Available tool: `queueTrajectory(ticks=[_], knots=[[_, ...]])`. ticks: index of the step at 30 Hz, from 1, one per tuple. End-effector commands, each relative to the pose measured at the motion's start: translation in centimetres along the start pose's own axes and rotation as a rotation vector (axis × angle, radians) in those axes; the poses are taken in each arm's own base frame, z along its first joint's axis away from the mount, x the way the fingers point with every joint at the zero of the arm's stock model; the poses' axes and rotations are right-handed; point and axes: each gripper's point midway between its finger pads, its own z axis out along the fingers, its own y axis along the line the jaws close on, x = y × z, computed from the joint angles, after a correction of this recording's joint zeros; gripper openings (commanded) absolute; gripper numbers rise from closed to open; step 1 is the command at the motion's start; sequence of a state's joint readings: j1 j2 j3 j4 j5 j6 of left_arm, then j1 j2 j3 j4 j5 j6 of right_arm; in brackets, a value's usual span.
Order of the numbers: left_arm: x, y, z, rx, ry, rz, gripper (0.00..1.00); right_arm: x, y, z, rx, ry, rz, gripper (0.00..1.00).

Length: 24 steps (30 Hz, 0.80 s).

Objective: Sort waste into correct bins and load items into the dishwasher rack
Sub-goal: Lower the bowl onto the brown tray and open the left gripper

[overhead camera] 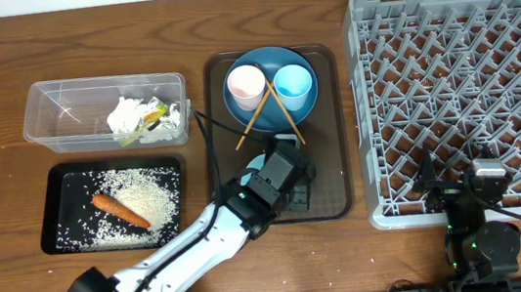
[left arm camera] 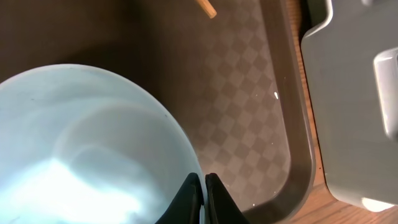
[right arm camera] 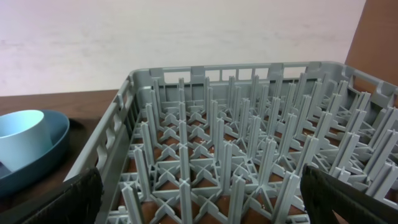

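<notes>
The pale blue-white bowl point(left arm camera: 81, 143) hangs from the left gripper over the front half of the dark brown serving tray point(left arm camera: 249, 112), behind which the blue plate point(overhead camera: 265, 59) carries the two cups and the chopsticks point(overhead camera: 262, 114). The left jaws are pressed together, and their fingertips point(left arm camera: 194, 193) are right at the bowl's rim. Some of the wall is caught between them.

The bowl looks smooth, hard and glossy, so it is probably slippery and would chip if knocked against the rack's pegs. It seems light enough for a one-sided hold. The rim is the only real purchase: one finger inside and one outside, set deep on the wall rather than on the lip.

The right jaws are spread wide and empty at the front edge of the dishwasher rack point(right arm camera: 249, 143).
</notes>
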<state>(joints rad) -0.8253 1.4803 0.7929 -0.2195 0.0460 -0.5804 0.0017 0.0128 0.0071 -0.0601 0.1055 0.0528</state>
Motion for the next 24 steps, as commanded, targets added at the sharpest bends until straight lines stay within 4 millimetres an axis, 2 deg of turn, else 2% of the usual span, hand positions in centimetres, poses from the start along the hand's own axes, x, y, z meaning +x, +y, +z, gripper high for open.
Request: queueTrajectory(ticks=[1, 4, 5, 6, 7, 8, 10, 14, 17, 21, 24], knots=[[0.2, -0.3, 0.6, 0.004, 0.010, -0.003, 0.06, 0.2, 0.2, 0.0, -0.008, 0.008, 0.012, 0.99], [-0.2, -0.5, 0.6, 0.015, -0.005, -0.003, 0.08, 0.2, 0.2, 0.0, -0.007, 0.008, 0.012, 0.99], [-0.3, -0.6, 0.6, 0.020, -0.010, -0.003, 0.11, 0.2, 0.2, 0.0, -0.007, 0.008, 0.012, 0.99], [-0.4, -0.7, 0.6, 0.025, -0.012, -0.004, 0.17, 0.2, 0.2, 0.0, -0.007, 0.008, 0.012, 0.99], [-0.4, -0.9, 0.6, 0.031, -0.012, -0.004, 0.29, 0.2, 0.2, 0.0, -0.007, 0.008, 0.012, 0.99], [-0.4, -0.9, 0.6, 0.032, -0.012, -0.004, 0.36, 0.2, 0.2, 0.0, -0.007, 0.008, 0.012, 0.99], [-0.5, -1.0, 0.5, 0.036, -0.013, -0.003, 0.41, 0.2, 0.2, 0.0, -0.007, 0.008, 0.012, 0.99], [-1.3, -1.6, -0.7, 0.060, -0.048, 0.011, 0.43, 0.2, 0.2, 0.0, -0.007, 0.008, 0.012, 0.99], [-2.6, -1.7, -2.7, 0.077, -0.099, 0.048, 0.40, 0.2, 0.2, 0.0, -0.007, 0.008, 0.012, 0.99], [-4.2, 1.5, -6.2, -0.024, -0.179, -0.003, 0.37, 0.2, 0.2, 0.0, -0.007, 0.008, 0.012, 0.99], [-4.4, 4.9, -8.5, -0.111, -0.194, -0.062, 0.37, 0.2, 0.2, 0.0, -0.007, 0.008, 0.012, 0.99]])
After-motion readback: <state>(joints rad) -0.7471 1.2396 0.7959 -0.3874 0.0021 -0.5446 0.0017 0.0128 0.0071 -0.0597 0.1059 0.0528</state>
